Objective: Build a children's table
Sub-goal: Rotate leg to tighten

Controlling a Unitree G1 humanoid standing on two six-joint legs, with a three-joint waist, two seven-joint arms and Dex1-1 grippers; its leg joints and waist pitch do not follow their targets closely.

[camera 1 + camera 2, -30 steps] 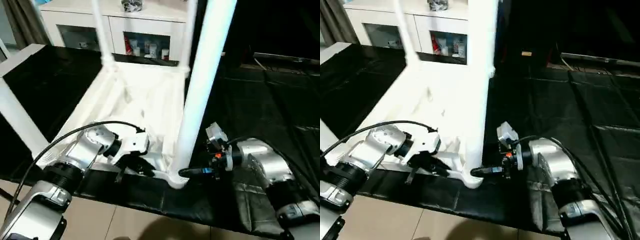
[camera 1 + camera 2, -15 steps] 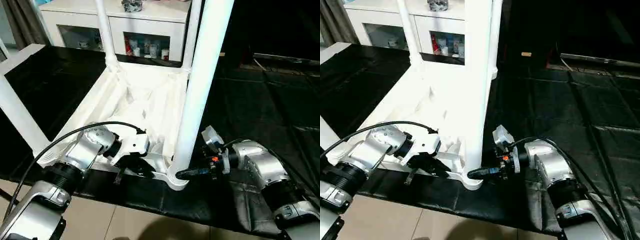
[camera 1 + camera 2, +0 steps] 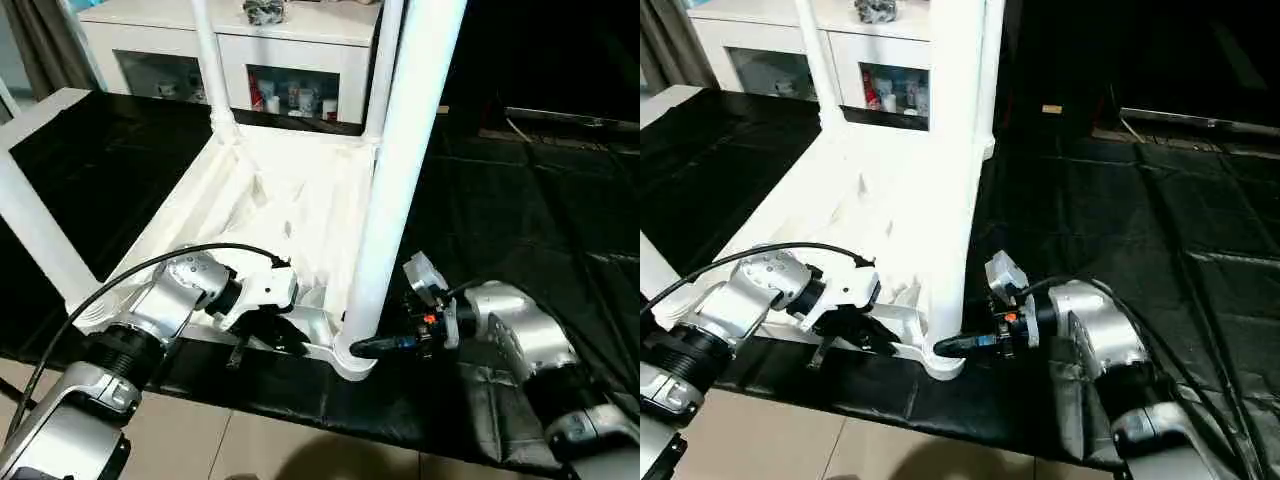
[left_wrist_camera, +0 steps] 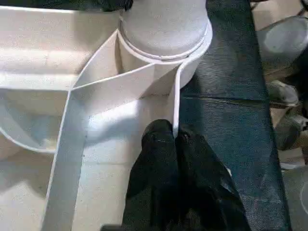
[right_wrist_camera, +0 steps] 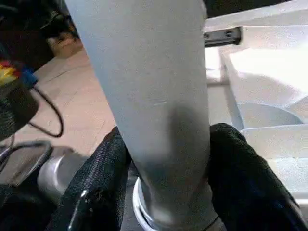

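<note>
- Left claw (image 4: pixel 175 159), lower left of the head view: fingers together, pinching the thin rim of the upturned table top (image 3: pixel 290 200).
- Centre: near leg (image 3: pixel 395 190) upright in its corner socket.
- Right claw (image 5: pixel 166 159), lower right: fingers clamped around that leg's base.

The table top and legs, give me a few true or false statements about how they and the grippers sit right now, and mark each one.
1. The table top lies upside down on the black mat. True.
2. The right gripper has a finger on each side of the near leg close to its socket. True.
3. The left gripper holds a loose leg. False: it is shut on the table top's thin rim.
4. All the legs lie flat on the mat. False: the legs in view stand upright in corner sockets.
5. A white cabinet stands beyond the table top. True.
</note>
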